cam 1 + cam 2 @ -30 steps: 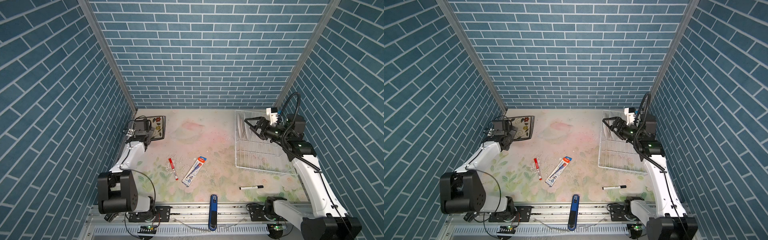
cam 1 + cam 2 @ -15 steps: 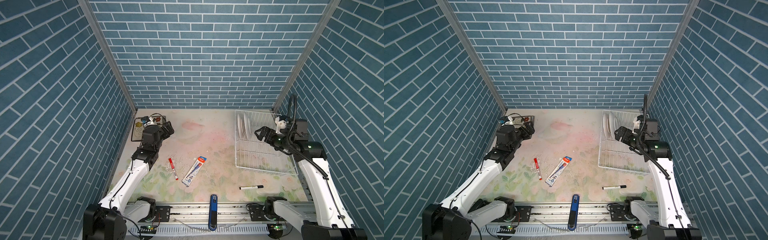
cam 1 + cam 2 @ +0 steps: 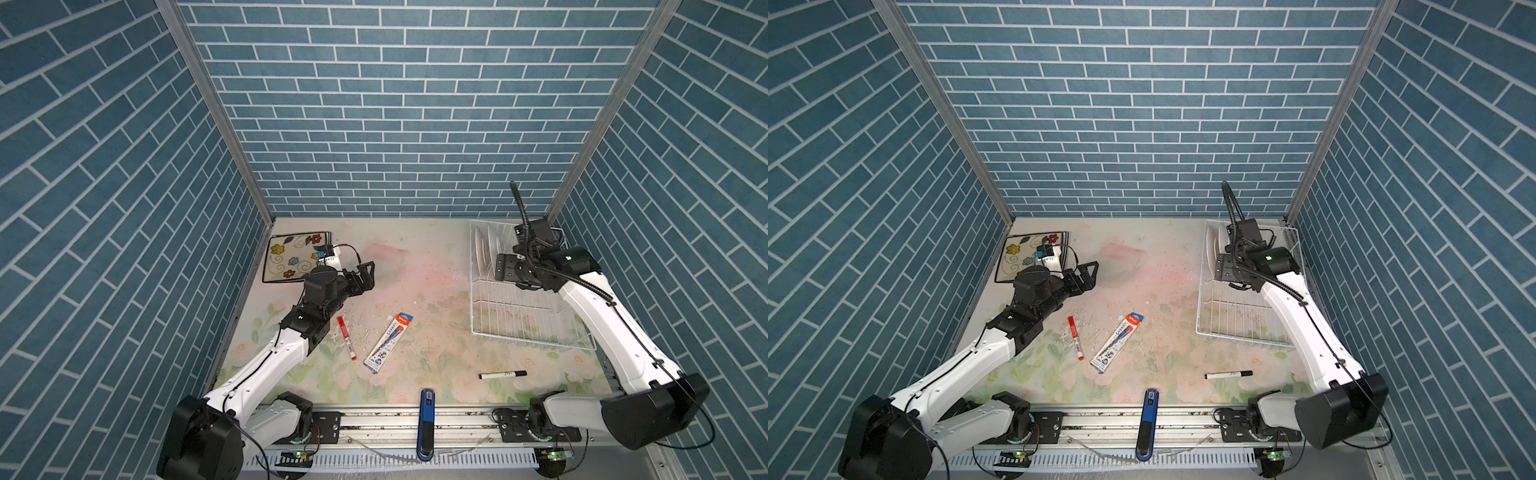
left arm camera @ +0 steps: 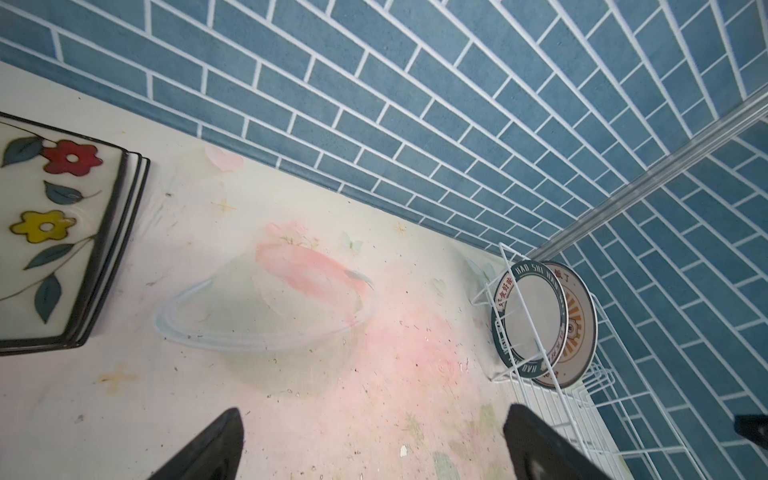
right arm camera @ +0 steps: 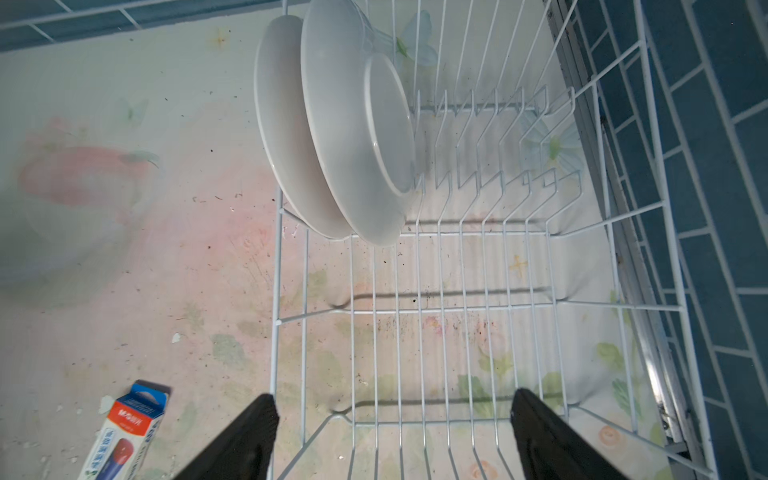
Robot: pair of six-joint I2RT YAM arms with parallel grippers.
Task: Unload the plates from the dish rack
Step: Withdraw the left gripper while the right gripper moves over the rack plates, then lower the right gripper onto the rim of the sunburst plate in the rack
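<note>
Two round white plates [image 5: 332, 124] were propped on edge by the prongs in a far corner of the white wire dish rack [image 5: 276, 291]. The right gripper [image 5: 392, 397] was poised over the rack floor, fingers [image 5: 249, 436] spread and empty, apparently to take a rim. Square cream flowered plates [image 3: 295, 257] were stacked flat on the bench [image 3: 415, 291]; the left gripper [image 4: 374, 409] was released, empty.

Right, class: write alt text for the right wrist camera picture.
Two round white plates stand on edge at one end of a white wire dish rack. The right tool hangs open above the rack; a red-and-blue pen box lies outside it.
</note>
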